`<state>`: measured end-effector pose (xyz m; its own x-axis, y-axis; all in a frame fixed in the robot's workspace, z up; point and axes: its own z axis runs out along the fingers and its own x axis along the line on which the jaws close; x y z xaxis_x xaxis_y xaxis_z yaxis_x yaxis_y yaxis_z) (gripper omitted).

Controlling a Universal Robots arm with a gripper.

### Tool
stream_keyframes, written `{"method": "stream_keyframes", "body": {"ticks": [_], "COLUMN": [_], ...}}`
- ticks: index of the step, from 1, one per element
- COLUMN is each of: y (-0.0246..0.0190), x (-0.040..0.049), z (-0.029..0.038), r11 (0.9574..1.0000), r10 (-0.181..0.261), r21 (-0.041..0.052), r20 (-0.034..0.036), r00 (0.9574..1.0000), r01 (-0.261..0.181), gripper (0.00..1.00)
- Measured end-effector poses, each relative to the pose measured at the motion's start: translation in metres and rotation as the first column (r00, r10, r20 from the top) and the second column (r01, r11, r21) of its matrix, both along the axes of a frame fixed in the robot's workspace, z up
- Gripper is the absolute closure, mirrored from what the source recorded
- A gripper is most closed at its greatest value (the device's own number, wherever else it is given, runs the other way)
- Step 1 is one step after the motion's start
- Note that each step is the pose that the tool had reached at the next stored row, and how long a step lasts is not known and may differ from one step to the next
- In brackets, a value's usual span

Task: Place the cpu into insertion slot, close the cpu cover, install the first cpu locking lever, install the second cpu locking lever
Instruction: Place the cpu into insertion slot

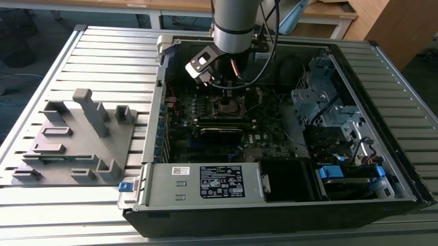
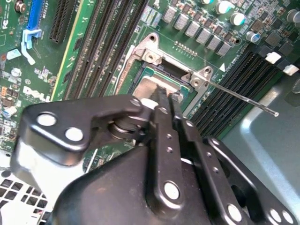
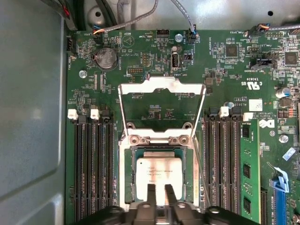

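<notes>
Dull silver-grey square cpu (image 3: 159, 174) flat inside dark insertion slot (image 3: 188, 174)

You have the computer case (image 1: 274, 218) lying open on the table (image 1: 110, 56), with the fixture plate (image 1: 68, 148) beside it toward the exterior view's left. Inside the case, the motherboard (image 3: 225, 70) carries the insertion slot (image 3: 190, 173) near its middle, and memory slots (image 3: 91, 168) flank it on two sides. The cpu (image 3: 159, 171) lies in the slot. The cpu cover (image 3: 161, 85) is swung off the slot on its hinge edge. The gripper (image 3: 160, 190) sits over the cpu's opposite edge.
</notes>
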<state>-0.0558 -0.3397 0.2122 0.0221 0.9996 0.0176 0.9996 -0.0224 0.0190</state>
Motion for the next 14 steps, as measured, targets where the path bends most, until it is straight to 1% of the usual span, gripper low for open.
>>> {"method": "stream_keyframes", "body": {"ticks": [1,2,3,10,14], "y": [0.0000,0.0000,0.0000,0.0000,0.0000], "x": [0.0000,0.0000,0.0000,0.0004,0.0043], "z": [0.0000,0.0000,0.0000,0.0000,-0.0001], "r11": [1.0000,1.0000,1.0000,1.0000,1.0000], "r10": [0.000,0.000,0.000,0.000,0.000], "r21": [0.0000,0.0001,0.0000,0.0001,0.0001], "r20": [-0.0006,-0.0011,-0.0016,-0.0049,-0.0049], "r00": [1.0000,1.0000,1.0000,1.0000,1.0000], "r01": [0.000,0.000,0.000,0.000,0.000], "gripper": [0.82,0.88,0.90,0.90,0.90]}}
